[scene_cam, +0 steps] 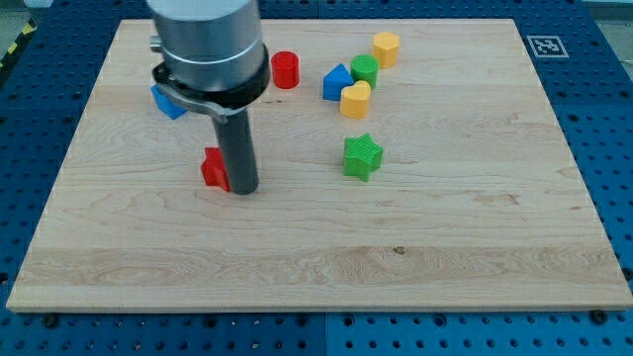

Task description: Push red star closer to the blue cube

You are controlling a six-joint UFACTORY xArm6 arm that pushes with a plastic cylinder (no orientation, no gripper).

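Camera view: my tip (242,190) rests on the wooden board (445,247) left of centre, touching the right side of the red star (213,168), which the rod partly hides. There are no jaws, only the rod. The blue cube (166,103) sits in the upper left, near the board's left edge and half behind the arm's housing.

At upper centre stands a red cylinder (285,69). Right of it cluster a blue triangle (336,82), green cylinder (365,70), yellow heart (355,100) and yellow block (386,47). A green star (362,156) lies alone at centre. The lower half and right side are open wood.

2 red blocks (214,168) (285,69), 2 blue (168,102) (337,82), 2 green (362,156) (365,69), 2 yellow (355,99) (386,47)
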